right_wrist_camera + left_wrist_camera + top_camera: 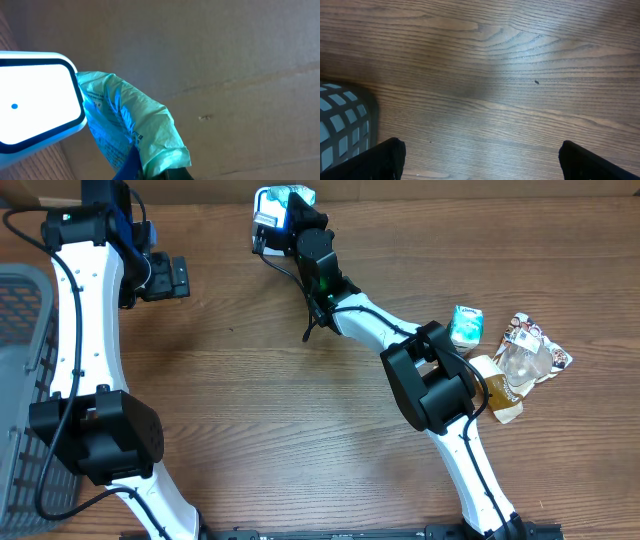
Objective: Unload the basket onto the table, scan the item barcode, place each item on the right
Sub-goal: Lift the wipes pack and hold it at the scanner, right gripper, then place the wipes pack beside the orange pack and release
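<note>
The item is a crumpled mint-green packet with printed text, held at the far edge of the table by my right gripper. In the right wrist view the packet rises from the shut gripper and lies against the scanner, whose white face glows inside a blue rim. Overhead, the scanner sits just left of the packet. My left gripper hovers open over bare wood at the far left; its dark fingers stand wide apart around nothing.
A grey mesh basket stands at the left edge, its corner near the left gripper. At the right lie a small green carton, a clear crinkled wrapper and an amber pouch. A cardboard wall backs the table.
</note>
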Tool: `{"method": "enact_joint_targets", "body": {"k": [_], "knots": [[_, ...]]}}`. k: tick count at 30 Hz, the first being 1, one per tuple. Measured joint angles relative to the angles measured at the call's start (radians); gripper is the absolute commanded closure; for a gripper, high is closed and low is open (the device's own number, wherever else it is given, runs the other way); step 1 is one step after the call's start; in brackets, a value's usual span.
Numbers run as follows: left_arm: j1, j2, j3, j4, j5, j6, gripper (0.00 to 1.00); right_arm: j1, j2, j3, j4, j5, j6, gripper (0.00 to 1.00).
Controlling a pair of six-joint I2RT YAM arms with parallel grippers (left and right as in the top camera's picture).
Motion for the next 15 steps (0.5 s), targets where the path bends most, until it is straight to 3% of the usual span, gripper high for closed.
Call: {"method": "enact_joint_targets", "body": {"k": [6,12,15], "knots": [[0.0,0.0,0.0,0.0,0.0,0.0,0.01,0.015,-0.001,0.0,-0.05,0.048,0.035,0.96],[0.0,0.0,0.0,0.0,0.0,0.0,0.0,0.046,-0.079,0.0,-0.185,0.174,0.265,0.96],[0.0,0.0,0.0,0.0,0.0,0.0,0.0,0.072,-0.195,0.0,-0.382,0.28,0.413,0.96]]}}
